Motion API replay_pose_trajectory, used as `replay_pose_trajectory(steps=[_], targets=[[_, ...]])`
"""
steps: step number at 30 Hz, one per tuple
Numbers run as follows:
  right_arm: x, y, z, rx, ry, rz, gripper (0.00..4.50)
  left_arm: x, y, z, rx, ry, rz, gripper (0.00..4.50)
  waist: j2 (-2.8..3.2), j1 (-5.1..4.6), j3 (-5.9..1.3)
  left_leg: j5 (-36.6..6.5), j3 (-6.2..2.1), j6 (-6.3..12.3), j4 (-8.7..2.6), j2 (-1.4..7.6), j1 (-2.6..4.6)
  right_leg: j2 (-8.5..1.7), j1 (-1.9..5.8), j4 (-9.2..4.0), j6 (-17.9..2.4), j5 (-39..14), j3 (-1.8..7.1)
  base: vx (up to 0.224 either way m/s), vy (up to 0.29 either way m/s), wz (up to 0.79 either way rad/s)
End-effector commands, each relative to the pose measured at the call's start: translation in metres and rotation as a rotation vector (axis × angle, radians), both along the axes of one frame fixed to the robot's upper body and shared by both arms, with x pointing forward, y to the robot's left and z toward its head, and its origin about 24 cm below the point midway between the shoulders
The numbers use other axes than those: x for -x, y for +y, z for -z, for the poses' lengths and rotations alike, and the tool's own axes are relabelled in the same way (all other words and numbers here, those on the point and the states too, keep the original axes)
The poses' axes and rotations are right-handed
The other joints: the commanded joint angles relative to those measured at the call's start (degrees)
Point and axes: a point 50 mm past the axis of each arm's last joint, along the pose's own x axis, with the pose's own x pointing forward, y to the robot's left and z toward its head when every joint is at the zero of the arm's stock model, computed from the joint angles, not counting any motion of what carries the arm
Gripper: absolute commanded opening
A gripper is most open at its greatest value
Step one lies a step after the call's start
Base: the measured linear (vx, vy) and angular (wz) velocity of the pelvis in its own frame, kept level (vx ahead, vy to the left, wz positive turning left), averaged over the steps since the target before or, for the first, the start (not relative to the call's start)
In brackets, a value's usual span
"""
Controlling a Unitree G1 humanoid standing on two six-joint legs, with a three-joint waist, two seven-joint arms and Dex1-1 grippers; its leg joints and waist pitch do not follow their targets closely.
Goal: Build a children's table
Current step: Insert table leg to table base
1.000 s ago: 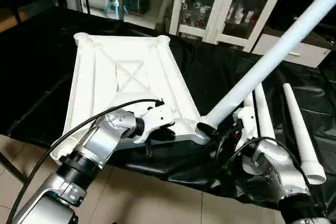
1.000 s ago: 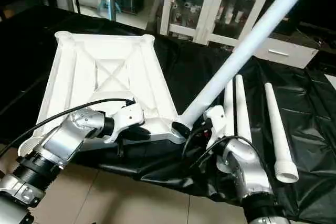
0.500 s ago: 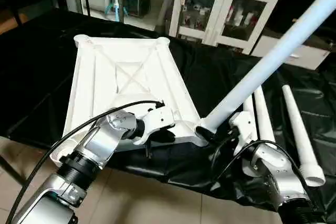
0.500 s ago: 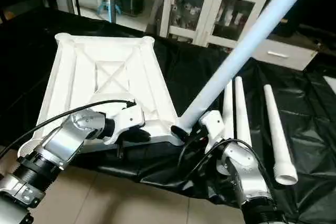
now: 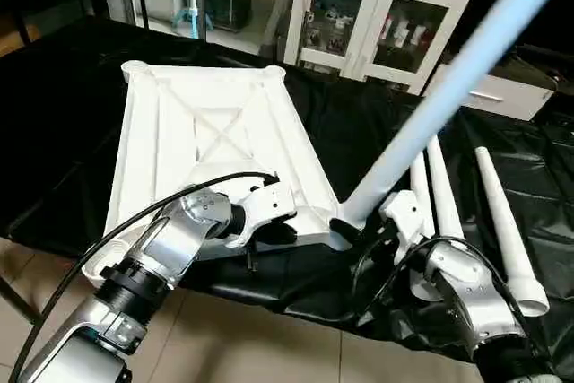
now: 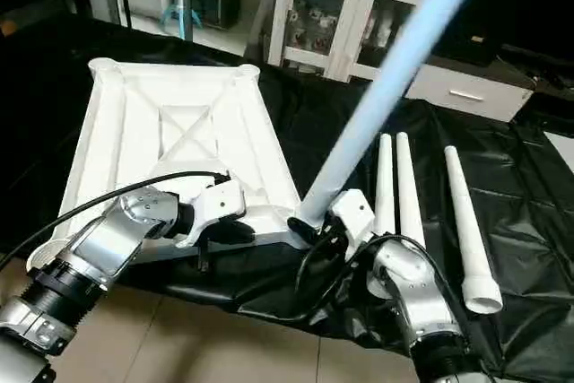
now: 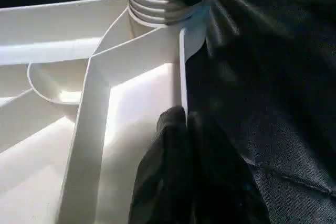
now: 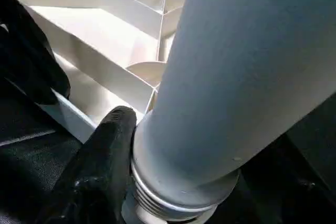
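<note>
At the near right corner of the upturned tabletop point(image 5: 215, 132), my right gripper point(image 6: 316, 227) grasped a leg point(image 5: 421, 114), its ribbed end at the socket point(image 5: 341, 232). My left gripper point(image 7: 181, 129), clenched, pinned the near rim. Next, I judged, straighten and push it home.
</note>
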Motion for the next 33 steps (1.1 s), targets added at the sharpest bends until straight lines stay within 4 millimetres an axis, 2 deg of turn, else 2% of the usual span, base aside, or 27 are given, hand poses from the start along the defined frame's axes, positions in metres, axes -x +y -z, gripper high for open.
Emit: replay_pose_trajectory(steps=[1, 2, 3, 5, 12, 18, 19, 20, 26, 33], targets=[[0.030, -0.015, 0.054, 0.124, 0.314, 0.028, 2.54, 0.007, -0.008, 0.008, -0.012, 0.048, 0.055, 0.00, 1.35, -0.42, -0.90, -19.8, -1.48, -0.92, -5.37, 3.24, 0.06, -4.38, 0.37, -5.29, -8.6, -15.5, 3.17, 0.000, 0.000, 0.00], [0.028, -0.014, 0.054, 0.109, 0.340, 0.034, 2.54, 0.007, -0.008, 0.008, -0.013, 0.049, 0.056, 0.00, 1.54, -0.48, -0.74, -21.5, -1.50, -1.23, -5.44, 3.23, 0.22, -4.42, 0.12, -5.57, -8.4, -17.2, 3.21, 0.000, 0.000, 0.00], [0.025, -0.014, 0.053, 0.102, 0.349, 0.040, 2.54, 0.007, -0.008, 0.008, -0.014, 0.049, 0.057, 0.00, 1.47, -0.60, -0.66, -23.1, -1.67, -1.45, -5.55, 3.21, 0.19, -4.48, 0.12, -5.77, -7.9, -19.7, 3.13, 0.000, 0.000, 0.00], [0.022, -0.013, 0.052, 0.087, 0.375, 0.052, 2.54, 0.007, -0.008, 0.008, -0.015, 0.051, 0.059, 0.00, 1.48, -0.68, -0.71, -23.9, -1.74, -1.64, -5.51, 3.20, 0.31, -4.65, -0.07, -6.02, -7.4, -21.6, 3.22, 0.000, 0.000, 0.00], [0.029, -0.014, 0.061, 0.159, 0.477, -0.010, 2.54, 0.007, -0.008, 0.008, -0.017, 0.054, 0.062, 0.00, 1.46, -1.06, -0.61, -25.4, -1.97, -2.01, -5.68, 3.32, 0.30, -4.66, -0.39, -6.19, -7.0, -22.7, 3.20, 0.000, 0.000, 0.00], [0.030, -0.014, 0.063, 0.171, 0.480, 0.005, 2.54, 0.009, -0.007, 0.009, -0.018, 0.056, 0.062, 0.00, 1.41, -1.10, -0.50, -27.0, -2.06, -2.15, -5.77, 3.32, 0.39, -4.76, -0.69, -6.52, -6.3, -24.8, 3.21, 0.000, 0.000, 0.00], [0.030, -0.014, 0.063, 0.171, 0.482, 0.005, 2.54, 0.009, -0.007, 0.009, -0.019, 0.057, 0.064, 0.00, 1.61, -1.08, -0.50, -27.2, -2.10, -2.20, -5.80, 3.31, 0.40, -4.78, -0.72, -6.55, -6.2, -25.0, 3.23, 0.000, 0.000, 0.00], [0.030, -0.014, 0.063, 0.171, 0.482, 0.005, 2.54, 0.009, -0.007, 0.009, -0.019, 0.057, 0.064, 0.00, 1.50, -1.11, -0.48, -27.5, -2.10, -2.19, -5.80, 3.32, 0.44, -4.78, -0.80, -6.65, -6.1, -25.5, 3.24, 0.000, 0.000, 0.00], [0.028, -0.014, 0.063, 0.166, 0.471, 0.023, 2.54, 0.010, -0.008, 0.009, -0.018, 0.057, 0.075, 0.00, 1.59, -1.21, -0.43, -28.7, -2.26, -2.36, -5.95, 3.37, 0.45, -4.81, -0.97, -6.84, -5.7, -26.4, 3.23, 0.000, 0.000, 0.00], [0.027, -0.016, 0.063, 0.162, 0.449, 0.069, 2.54, 0.017, -0.015, 0.009, -0.002, 0.062, 0.128, 0.00, 1.85, -1.76, -0.51, -28.8, -2.36, -2.73, -6.32, 3.46, 0.27, -4.64, -0.75, -6.68, -6.4, -23.1, 3.09, 0.000, 0.000, 0.00]])
